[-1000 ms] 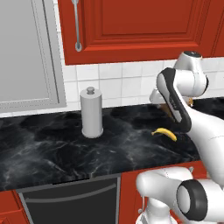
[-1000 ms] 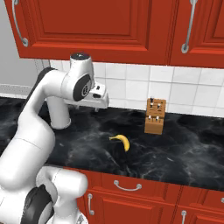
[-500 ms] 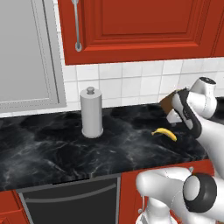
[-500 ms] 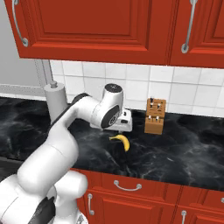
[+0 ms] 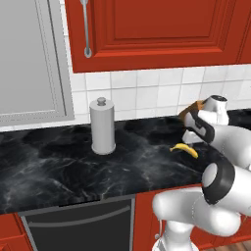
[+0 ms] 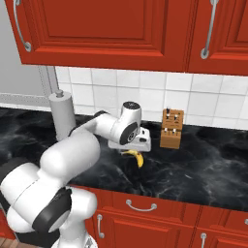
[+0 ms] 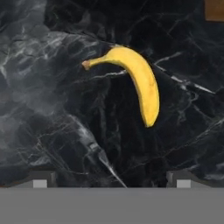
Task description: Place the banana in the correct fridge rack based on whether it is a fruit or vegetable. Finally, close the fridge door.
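Observation:
The banana (image 7: 140, 81), small, curved and yellow, lies flat on the black marble counter (image 7: 57, 109); it also shows as the banana (image 5: 185, 149) and the banana (image 6: 136, 157) near the middle of the counter's depth. My gripper (image 7: 111, 183) hangs just above it, pointing down, open, with its two fingertips (image 7: 41, 180) set wide apart and nothing between them. From the base the gripper (image 6: 132, 149) sits directly over the fruit, apart from it. The fridge rack is out of view.
A grey cylinder canister (image 5: 102, 126) stands on the counter to the left. A wooden knife block (image 6: 171, 129) stands against the tiled wall just right of the banana. Red cabinets hang overhead; a grey panel (image 5: 27, 59) fills the far left.
The arm has swung forward and down from beside the canister, bringing the hand low over the banana. The banana has not moved.

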You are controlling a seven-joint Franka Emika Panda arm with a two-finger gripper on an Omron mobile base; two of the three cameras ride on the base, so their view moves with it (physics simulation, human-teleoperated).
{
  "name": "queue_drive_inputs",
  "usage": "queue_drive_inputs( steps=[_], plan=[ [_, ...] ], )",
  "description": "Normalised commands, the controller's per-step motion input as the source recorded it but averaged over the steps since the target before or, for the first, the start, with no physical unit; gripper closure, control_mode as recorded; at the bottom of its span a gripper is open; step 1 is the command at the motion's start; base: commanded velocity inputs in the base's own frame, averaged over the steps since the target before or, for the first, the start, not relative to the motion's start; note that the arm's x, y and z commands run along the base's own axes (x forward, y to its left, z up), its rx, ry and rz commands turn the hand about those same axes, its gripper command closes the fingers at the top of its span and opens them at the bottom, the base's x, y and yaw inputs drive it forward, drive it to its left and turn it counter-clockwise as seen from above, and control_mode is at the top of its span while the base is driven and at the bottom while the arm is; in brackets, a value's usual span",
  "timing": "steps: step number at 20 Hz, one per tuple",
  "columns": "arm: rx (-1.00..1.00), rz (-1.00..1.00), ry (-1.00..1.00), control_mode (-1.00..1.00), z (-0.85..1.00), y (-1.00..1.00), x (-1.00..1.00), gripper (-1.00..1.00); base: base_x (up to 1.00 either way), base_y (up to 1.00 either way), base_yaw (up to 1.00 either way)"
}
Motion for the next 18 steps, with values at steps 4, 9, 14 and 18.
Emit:
queue_drive_inputs(
  steps=[4, 9, 14, 18],
  plan=[
    [-0.06, 0.0, 0.07, -1.0, -0.54, -0.17, 0.25, -1.0, 0.0, 0.0, 0.0],
    [0.0, 0.0, 0.0, -1.0, -0.37, -0.1, 0.14, -1.0, 0.0, 0.0, 0.0],
    [-0.01, 0.0, 0.0, -1.0, -0.39, -0.1, 0.15, -1.0, 0.0, 0.0, 0.0],
    [0.0, 0.0, 0.0, -1.0, -0.35, -0.13, 0.18, -1.0, 0.0, 0.0, 0.0]
  ],
)
